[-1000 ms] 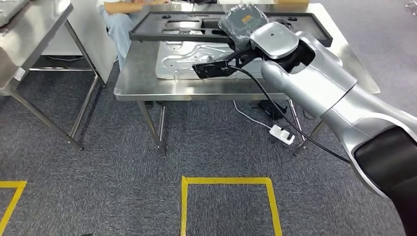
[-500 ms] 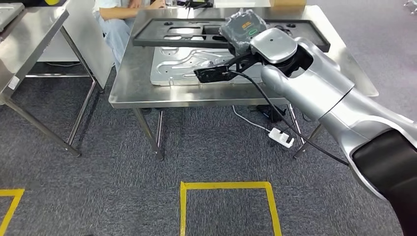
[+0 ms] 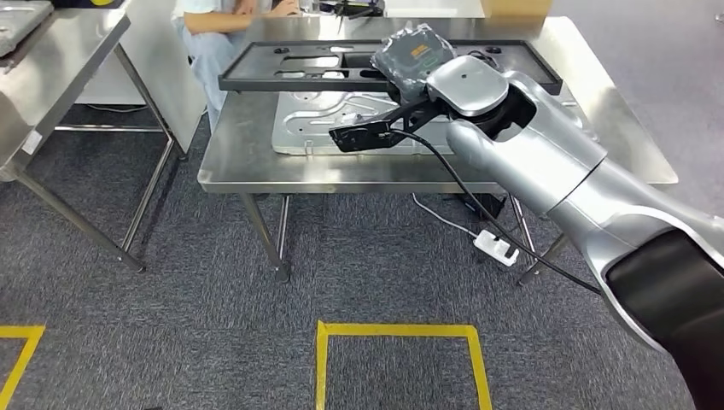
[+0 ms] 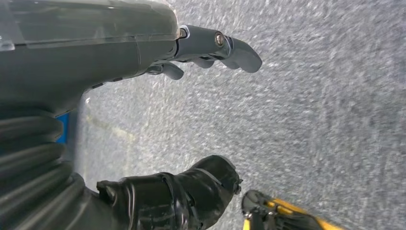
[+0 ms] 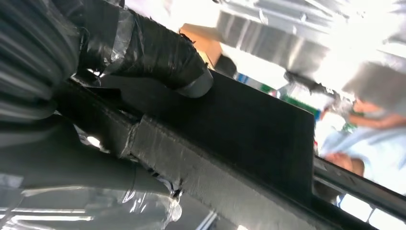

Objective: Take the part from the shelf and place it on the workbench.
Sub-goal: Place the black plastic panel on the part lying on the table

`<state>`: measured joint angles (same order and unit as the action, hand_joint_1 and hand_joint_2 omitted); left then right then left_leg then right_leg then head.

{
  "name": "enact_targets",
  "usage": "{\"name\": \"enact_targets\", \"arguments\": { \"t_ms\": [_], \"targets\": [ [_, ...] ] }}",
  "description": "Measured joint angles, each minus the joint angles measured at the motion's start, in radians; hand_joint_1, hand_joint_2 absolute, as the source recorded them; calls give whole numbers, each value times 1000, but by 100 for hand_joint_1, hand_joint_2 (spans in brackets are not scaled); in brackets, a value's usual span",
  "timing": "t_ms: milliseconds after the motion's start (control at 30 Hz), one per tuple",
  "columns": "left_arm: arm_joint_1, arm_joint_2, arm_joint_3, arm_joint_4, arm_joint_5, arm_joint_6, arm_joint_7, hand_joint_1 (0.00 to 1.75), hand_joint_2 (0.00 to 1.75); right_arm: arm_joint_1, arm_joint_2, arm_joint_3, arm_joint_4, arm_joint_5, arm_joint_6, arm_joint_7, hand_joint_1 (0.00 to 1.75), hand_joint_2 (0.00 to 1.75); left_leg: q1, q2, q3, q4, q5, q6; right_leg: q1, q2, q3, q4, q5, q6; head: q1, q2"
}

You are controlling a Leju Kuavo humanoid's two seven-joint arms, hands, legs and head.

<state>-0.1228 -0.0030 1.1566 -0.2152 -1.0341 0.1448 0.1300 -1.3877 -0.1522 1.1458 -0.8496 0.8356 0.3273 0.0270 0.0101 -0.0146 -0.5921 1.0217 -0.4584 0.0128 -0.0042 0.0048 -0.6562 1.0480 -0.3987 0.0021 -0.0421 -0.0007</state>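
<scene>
The right hand gripped the long black part at upper centre of the head view, above the workbench. Released unevenly, it could tip (left hand hung spread).

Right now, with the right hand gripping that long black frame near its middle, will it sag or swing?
The black frame looks rigid: it spans the workbench straight. Held near its middle by the right hand, its ends may swing.
</scene>
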Motion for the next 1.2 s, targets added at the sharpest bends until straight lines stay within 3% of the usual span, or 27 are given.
{"name": "enact_targets", "arguments": {
  "t_ms": [67,167,267,333,367,400,467,500,600,700,800,833,867,900,967,1000,1067,1133,1200],
  "targets": [
    [-2,0,0,0,0,1,0,0,175,2,0,0,0,0,0,0,175,175,-1,-1,0,-2,-3,-10,4,2,8,-17,-5,-6,-2,0],
    [0,0,0,0,-1,1,0,0,175,2,0,-1,-1,-1,2,2,175,175,1,3,-7,17,-22,-25,-3,2,22,-29,-6,-18,-5,0],
    [0,2,0,0,-2,2,-1,0,175,2,0,-2,-1,-4,6,3,175,175,3,9,-94,186,-92,-37,-4,2,36,-34,-14,-29,-9,0],
    [0,3,0,0,-2,2,-1,0,175,10,0,-2,-1,-6,8,3,175,175,3,9,-148,270,-102,-40,-3,4,45,-34,-20,-32,-9,0],
    [1,3,0,0,-2,2,-1,0,175,13,0,-2,-1,-6,8,3,175,175,3,9,-150,256,-79,-39,-1,5,50,-33,-25,-32,-9,0],
    [1,3,0,0,-2,2,-1,0,175,15,0,-2,-1,-7,8,3,175,175,3,9,-134,208,-42,-36,0,6,56,-32,-30,-31,-9,0],
    [1,4,0,0,-2,2,-1,0,175,13,0,-2,-1,-7,8,3,175,175,0,9,-77,73,30,-25,3,7,69,-32,-40,-29,-8,0],
    [0,4,0,0,-2,2,-1,0,175,11,0,-2,-1,-7,8,3,175,175,-4,9,-53,24,46,-20,4,7,73,-31,-44,-27,-8,0],
    [-1,6,0,0,-2,3,-1,0,175,9,0,-2,-3,-7,8,3,175,175,-11,8,-33,-15,44,-6,5,8,72,-34,-48,-15,-8,0],
    [1,6,0,0,-3,6,-1,0,175,10,-1,-3,-4,-8,8,5,175,175,-1,9,-21,-27,46,6,6,7,54,1,-74,-2,-5,0],
    [-1,5,0,0,-4,10,-1,0,175,13,-4,-4,-4,-9,8,12,175,175,1,10,-13,-28,39,16,2,4,-49,189,-143,8,0,0],
    [-1,5,0,0,-4,11,-1,0,175,18,-5,-4,-4,-10,9,14,175,175,1,10,-10,-26,34,17,0,4,-82,240,-150,10,0,0],
    [-1,5,0,0,-4,11,-1,0,175,24,-6,-4,-4,-10,9,14,175,175,1,9,-7,-23,29,17,-2,4,-99,254,-137,10,0,0],
    [0,4,0,0,-5,11,-1,0,175,29,-7,-4,-4,-10,9,15,175,175,1,8,-3,-20,23,16,-4,3,-97,229,-105,10,0,0],
    [1,3,0,0,-5,13,0,0,175,32,-11,-4,-4,-10,9,18,175,175,1,5,5,-11,8,11,-5,2,-52,105,-25,6,0,0],
    [1,3,0,0,-5,13,1,0,175,32,-12,-4,-4,-10,8,19,175,175,-1,3,6,-5,2,7,-5,1,-28,46,-3,4,0,0],
    [1,3,0,0,-5,14,1,0,175,34,-14,-4,-5,-11,8,21,175,175,-4,1,2,1,-5,-3,-1,3,-5,-3,-1,-1,-2,0],
    [1,2,0,0,-5,14,1,0,175,38,-15,-5,-6,-11,8,22,175,175,-3,1,0,0,-9,-11,-1,5,-3,-9,-4,-9,-2,0],
    [1,1,0,0,-5,14,1,0,175,39,-16,-7,-6,-11,7,24,175,175,-1,5,-14,31,-30,-20,-5,7,1,-12,-5,-18,-4,0]
  ]
}}
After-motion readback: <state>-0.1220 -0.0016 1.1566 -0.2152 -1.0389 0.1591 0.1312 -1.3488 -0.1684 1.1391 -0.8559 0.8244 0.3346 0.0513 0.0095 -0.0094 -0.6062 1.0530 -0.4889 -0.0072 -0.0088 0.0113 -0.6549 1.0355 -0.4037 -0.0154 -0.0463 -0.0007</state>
